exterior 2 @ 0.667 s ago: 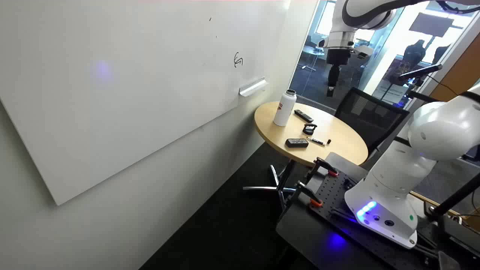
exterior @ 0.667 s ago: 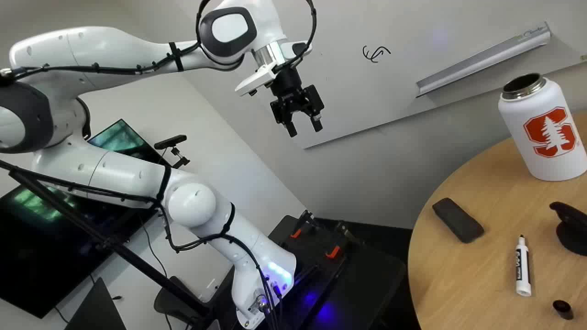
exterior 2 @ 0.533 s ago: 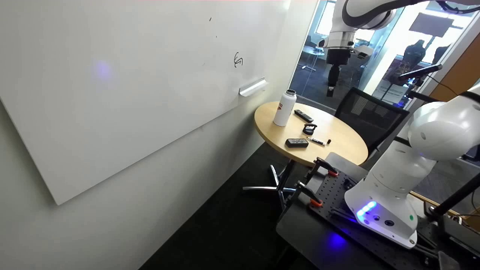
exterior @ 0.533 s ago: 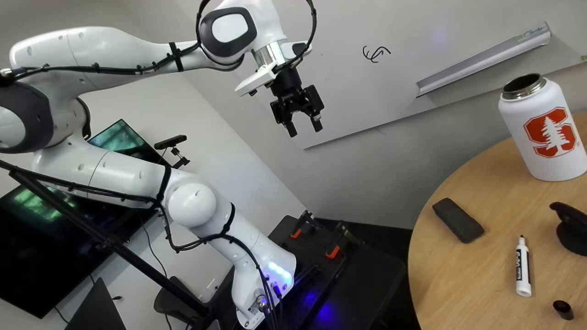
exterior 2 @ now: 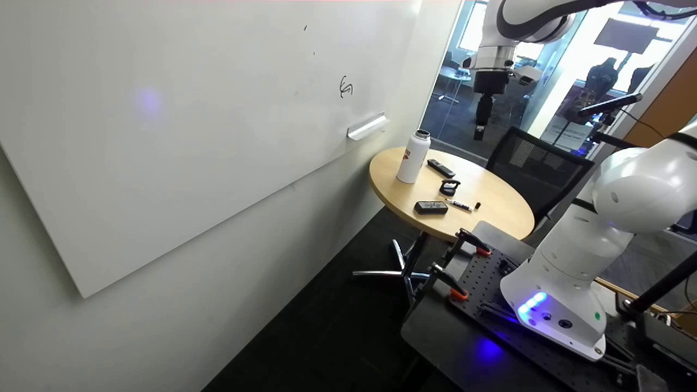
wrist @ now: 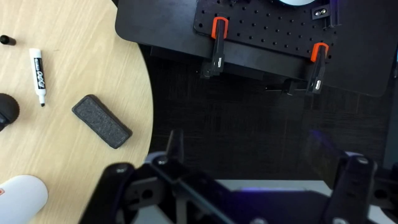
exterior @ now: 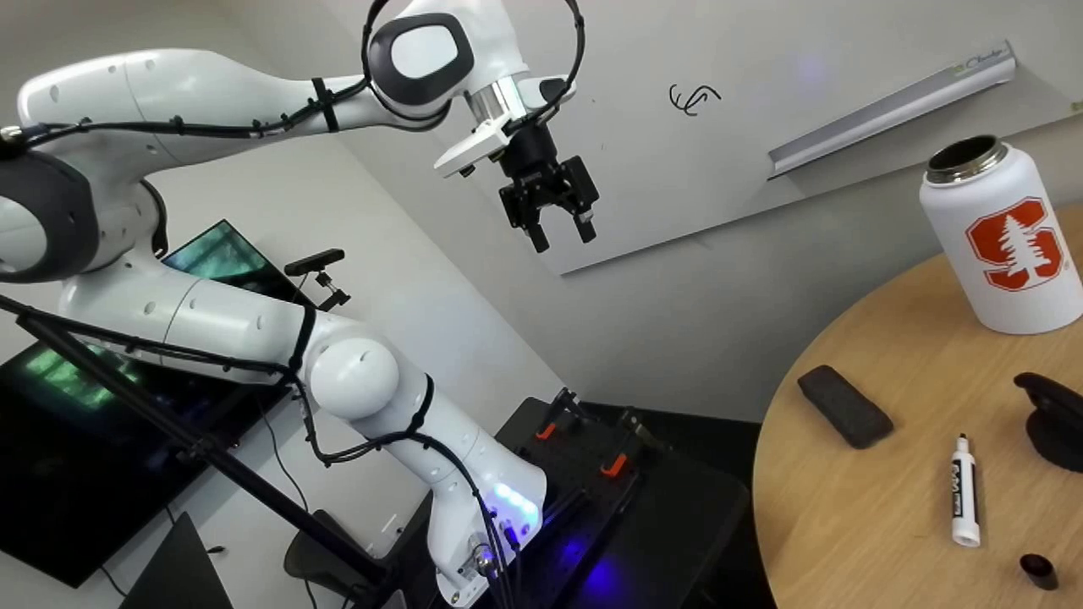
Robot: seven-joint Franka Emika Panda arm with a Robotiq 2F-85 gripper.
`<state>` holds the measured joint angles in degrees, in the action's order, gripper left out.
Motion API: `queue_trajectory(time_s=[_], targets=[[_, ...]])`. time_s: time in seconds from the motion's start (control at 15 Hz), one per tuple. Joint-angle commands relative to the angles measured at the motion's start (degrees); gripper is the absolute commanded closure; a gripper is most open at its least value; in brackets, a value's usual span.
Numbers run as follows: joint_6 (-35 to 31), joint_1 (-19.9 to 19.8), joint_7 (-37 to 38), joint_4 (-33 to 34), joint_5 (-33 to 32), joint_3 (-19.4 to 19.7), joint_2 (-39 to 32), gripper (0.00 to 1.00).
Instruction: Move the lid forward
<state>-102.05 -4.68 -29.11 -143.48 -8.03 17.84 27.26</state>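
The lid is a black round bottle cap with a loop handle. It lies on the round wooden table, cut by the right edge in an exterior view [exterior: 1058, 427] and whole in an exterior view [exterior 2: 448, 189]. In the wrist view the lid [wrist: 7, 109] is cut by the left edge. My gripper [exterior: 562, 240] is open and empty, high in the air and well apart from the lid; it also shows in an exterior view [exterior 2: 480, 133]. In the wrist view the fingers [wrist: 247, 135] are wide apart over the dark floor.
On the table [exterior: 804, 524] stand a tall white bottle [exterior: 1007, 245] and, lying flat, a black eraser [exterior: 844, 406], a white marker [exterior: 964, 495] and its black cap [exterior: 1039, 572]. A black remote [exterior 2: 441, 168] lies behind the lid. A whiteboard tray [exterior 2: 368, 126] juts from the wall.
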Motion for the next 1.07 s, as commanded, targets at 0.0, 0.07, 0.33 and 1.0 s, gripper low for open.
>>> queue_trajectory(time_s=[0.0,0.07,0.33,1.0], targets=[[-5.3,-1.5,0.9,-1.0,-1.5,-0.8,-2.2,0.00],[-7.7,-2.2,1.5,-1.4,-2.3,-0.6,-3.4,0.00],[-18.6,-5.9,1.0,-2.5,-7.1,1.5,-10.7,0.00],[-38.1,-15.6,0.2,-1.6,-12.6,5.7,-27.2,0.00]])
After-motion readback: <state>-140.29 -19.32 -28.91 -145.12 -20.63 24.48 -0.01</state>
